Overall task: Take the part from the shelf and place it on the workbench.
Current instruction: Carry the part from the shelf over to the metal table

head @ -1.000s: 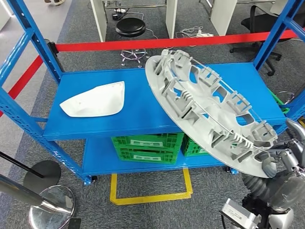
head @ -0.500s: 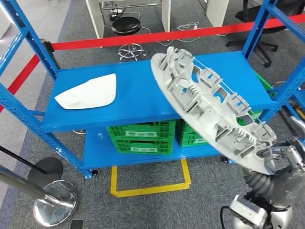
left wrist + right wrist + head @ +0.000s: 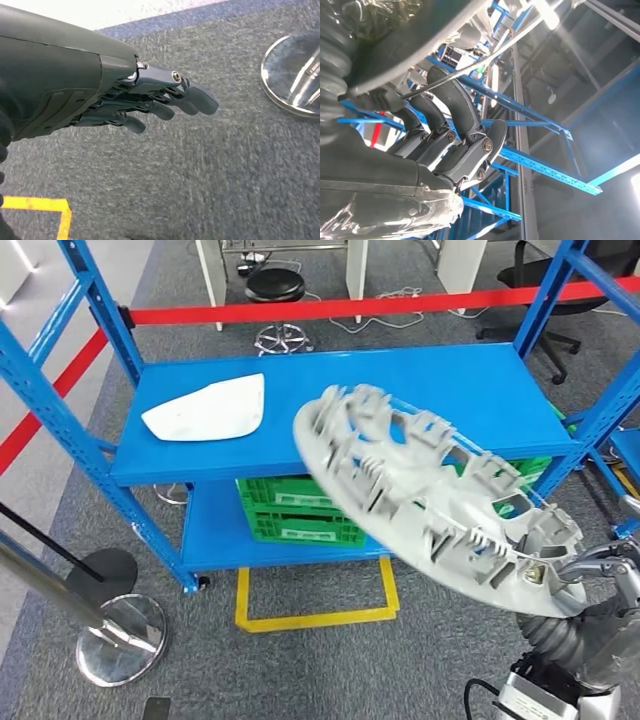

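A large round grey ribbed part (image 3: 423, 495) hangs tilted in the air in front of the blue shelf (image 3: 317, 455), off its surface. My right hand (image 3: 596, 570) grips the part's near edge at the lower right of the head view; in the right wrist view its fingers (image 3: 452, 125) curl around the part's dark rim (image 3: 414, 30). A white curved part (image 3: 207, 408) lies on the shelf's top board at the left. My left hand (image 3: 151, 102) hangs over grey carpet, fingers straight and apart, holding nothing.
Green crates (image 3: 302, 510) sit on the lower shelf board. Yellow floor tape (image 3: 313, 615) marks a box in front of the shelf. A chrome stanchion base (image 3: 121, 640) stands at the lower left, and a red barrier band (image 3: 340, 308) runs behind the shelf.
The camera has shifted, so the shelf sits differently in the picture. The grey part has come down and toward me, away from the shelf top, still held by my right hand.
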Controlling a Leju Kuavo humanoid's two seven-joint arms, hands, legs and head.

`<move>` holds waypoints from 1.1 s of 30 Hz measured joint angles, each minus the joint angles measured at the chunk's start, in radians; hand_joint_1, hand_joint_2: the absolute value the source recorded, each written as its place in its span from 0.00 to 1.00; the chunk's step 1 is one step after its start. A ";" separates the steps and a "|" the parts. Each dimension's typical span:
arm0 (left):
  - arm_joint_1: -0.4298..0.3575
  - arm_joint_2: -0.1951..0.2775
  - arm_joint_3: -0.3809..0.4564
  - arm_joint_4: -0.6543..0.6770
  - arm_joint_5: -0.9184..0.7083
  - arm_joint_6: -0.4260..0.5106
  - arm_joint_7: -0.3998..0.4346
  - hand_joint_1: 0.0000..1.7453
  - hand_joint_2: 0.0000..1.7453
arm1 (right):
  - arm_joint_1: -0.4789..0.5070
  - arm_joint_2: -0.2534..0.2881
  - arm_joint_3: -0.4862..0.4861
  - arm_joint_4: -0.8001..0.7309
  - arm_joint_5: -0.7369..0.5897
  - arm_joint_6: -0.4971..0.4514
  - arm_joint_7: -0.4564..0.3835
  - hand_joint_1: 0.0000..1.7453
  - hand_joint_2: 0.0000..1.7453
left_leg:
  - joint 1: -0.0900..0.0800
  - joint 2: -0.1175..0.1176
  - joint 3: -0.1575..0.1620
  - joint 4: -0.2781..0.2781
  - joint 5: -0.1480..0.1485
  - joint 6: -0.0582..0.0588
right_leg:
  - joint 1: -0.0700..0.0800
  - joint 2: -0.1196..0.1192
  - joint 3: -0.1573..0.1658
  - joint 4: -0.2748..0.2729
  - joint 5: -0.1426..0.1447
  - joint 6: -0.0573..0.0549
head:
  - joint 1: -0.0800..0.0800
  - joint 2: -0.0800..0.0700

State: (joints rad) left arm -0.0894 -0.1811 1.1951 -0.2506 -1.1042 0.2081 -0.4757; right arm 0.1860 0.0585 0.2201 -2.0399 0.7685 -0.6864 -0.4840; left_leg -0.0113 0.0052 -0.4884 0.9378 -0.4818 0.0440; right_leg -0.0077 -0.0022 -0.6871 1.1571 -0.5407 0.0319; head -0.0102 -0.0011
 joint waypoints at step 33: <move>0.005 -0.006 0.000 0.000 -0.009 0.005 -0.003 0.00 1.00 | 0.058 -0.009 0.023 -0.056 -0.051 -0.011 -0.073 1.00 1.00 | 0.006 0.001 -0.018 0.009 0.010 -0.007 | -0.003 0.002 -0.002 0.122 -0.069 0.006 | 0.005 0.000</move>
State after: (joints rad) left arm -0.0844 -0.1872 1.1952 -0.2506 -1.1135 0.2133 -0.4784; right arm 0.2439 0.0496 0.2430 -2.0959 0.7178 -0.6973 -0.5573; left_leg -0.0049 0.0065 -0.5061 0.9467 -0.4717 0.0373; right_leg -0.0102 -0.0005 -0.6894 1.2787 -0.6092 0.0383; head -0.0054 -0.0011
